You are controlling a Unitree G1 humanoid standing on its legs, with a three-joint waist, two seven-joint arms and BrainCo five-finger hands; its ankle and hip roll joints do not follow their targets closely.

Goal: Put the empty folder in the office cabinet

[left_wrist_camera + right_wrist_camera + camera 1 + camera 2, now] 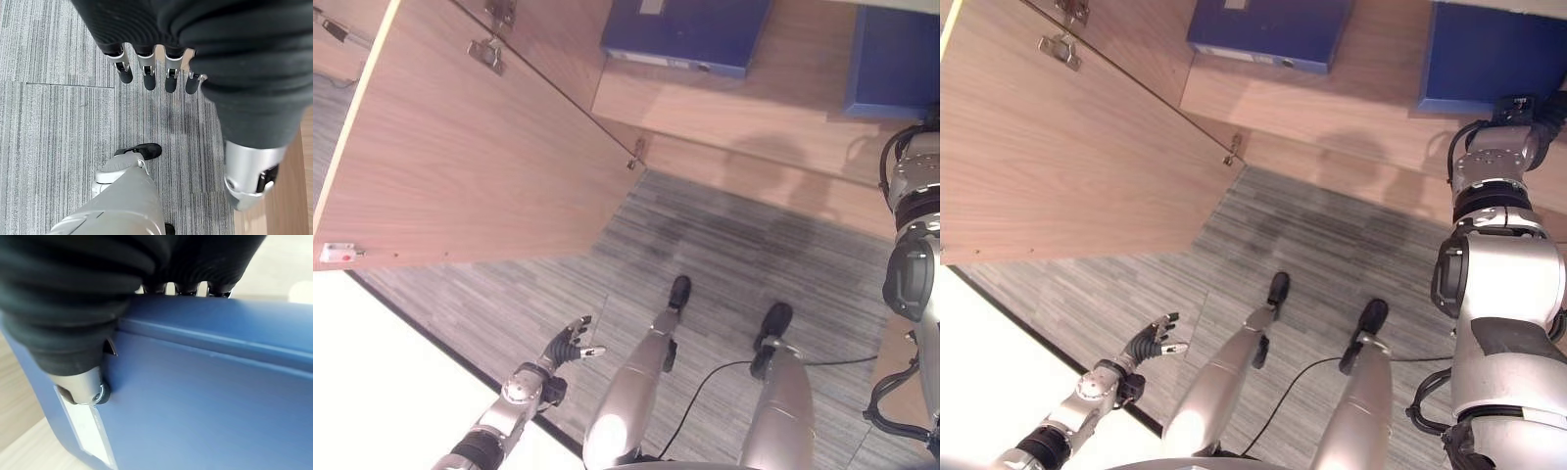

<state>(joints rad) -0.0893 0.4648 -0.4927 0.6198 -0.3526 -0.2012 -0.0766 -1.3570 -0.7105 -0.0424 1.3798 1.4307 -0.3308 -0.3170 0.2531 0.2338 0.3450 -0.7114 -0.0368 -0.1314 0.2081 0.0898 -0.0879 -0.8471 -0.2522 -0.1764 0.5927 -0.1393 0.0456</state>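
A blue folder with a white spine label lies at the right end of the wooden cabinet shelf. My right arm reaches up to its near edge. In the right wrist view my right hand is shut on this blue folder: the fingers curl over its top edge and the thumb presses its face. My left hand hangs low at the left above the carpet, its fingers straight and holding nothing.
A second blue folder lies further left on the same shelf. The cabinet's wooden door stands swung open on the left, with hinges at its top. A white surface borders the grey carpet at the lower left.
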